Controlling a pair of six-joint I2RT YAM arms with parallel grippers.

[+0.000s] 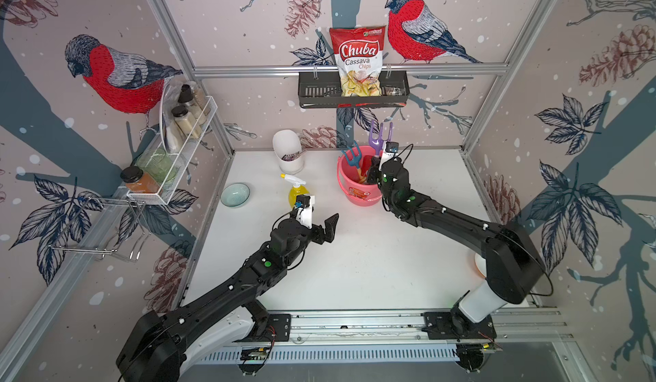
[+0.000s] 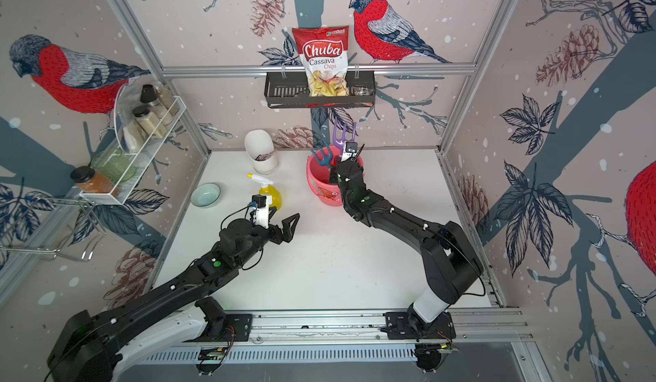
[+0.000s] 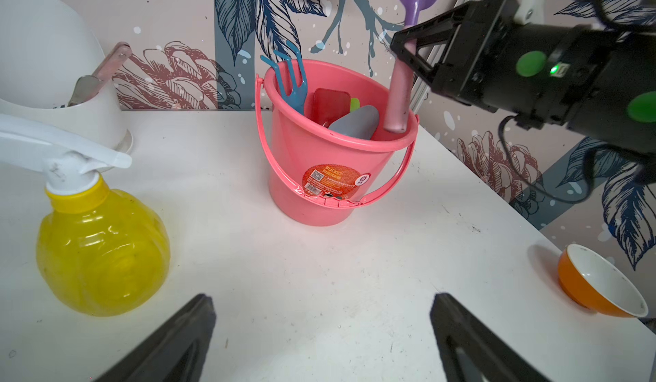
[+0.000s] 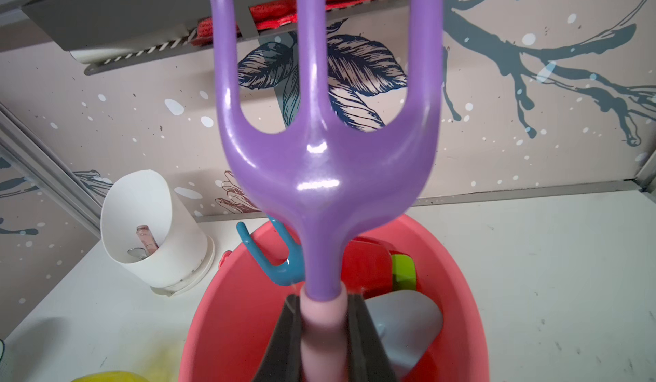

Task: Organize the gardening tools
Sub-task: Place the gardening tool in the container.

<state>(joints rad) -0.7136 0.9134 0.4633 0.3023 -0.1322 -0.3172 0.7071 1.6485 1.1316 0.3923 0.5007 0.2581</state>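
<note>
Lowering is advised until the purple fork (image 4: pixel 326 170), clamped by the right tool (image 4: pixel 323 304), is seated inside the bucket (image 3: pixel 312 156); the left tool (image 3: pixel 323 302) is spread wide.

Bright even light, soft shadows, fisheye-bent edges, glare on blurred purple fork (image 4: pixel 319 181).

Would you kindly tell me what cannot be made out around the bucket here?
Handles of the red shovel, green shovel and grey-blue shovel: left wrist view, hidden by the pink bucket.
The purple fork's tine tips: right wrist view, cut off by the top edge.
The bucket label's print: left wrist view, too small.
</note>
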